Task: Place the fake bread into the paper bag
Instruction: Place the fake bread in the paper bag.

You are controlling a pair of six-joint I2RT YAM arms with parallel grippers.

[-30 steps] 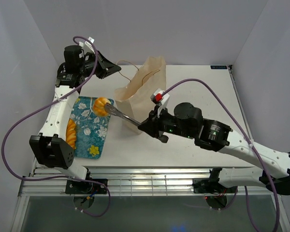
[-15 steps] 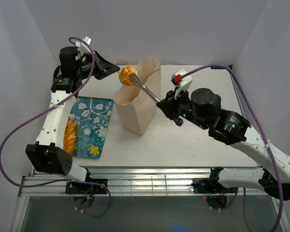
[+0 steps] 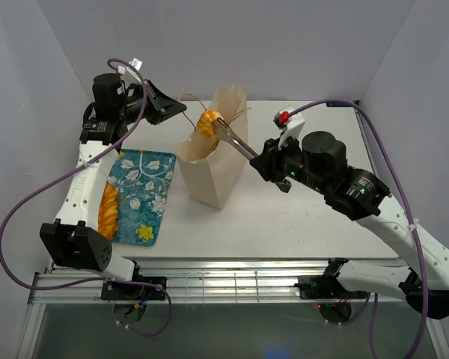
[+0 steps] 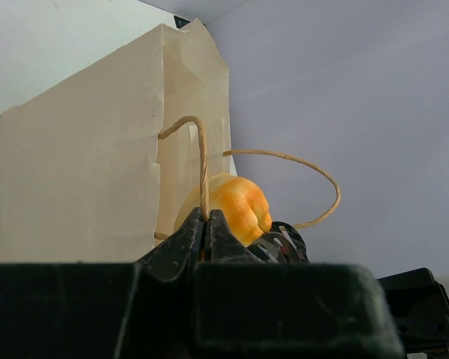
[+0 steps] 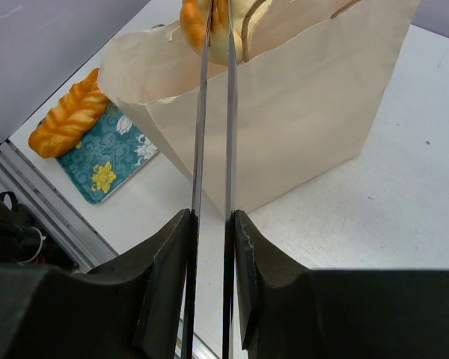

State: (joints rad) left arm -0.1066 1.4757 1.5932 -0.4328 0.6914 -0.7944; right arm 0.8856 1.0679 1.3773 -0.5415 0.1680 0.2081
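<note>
The paper bag [image 3: 218, 168] stands upright mid-table with its mouth open. My left gripper [image 3: 181, 110] is shut on one cord handle [image 4: 202, 161] at the bag's far left rim, as the left wrist view [image 4: 207, 217] shows. My right gripper [image 3: 256, 155] is shut on long metal tongs [image 3: 236, 142], and the tong tips pinch a small golden bun [image 3: 208, 123] right at the bag's mouth. The bun also shows in the left wrist view [image 4: 236, 206] and the right wrist view [image 5: 209, 19]. A braided loaf [image 3: 108, 206] lies at the tray's left edge.
The teal floral tray [image 3: 146, 187] lies left of the bag, near the table's front left corner. The second cord handle [image 4: 314, 176] loops free above the bag. White walls close in the table at the left, back and right.
The right arm lifted the bun off the tray with the tongs and carried it up and right to the bag's mouth. The left gripper has stayed on the handle.
</note>
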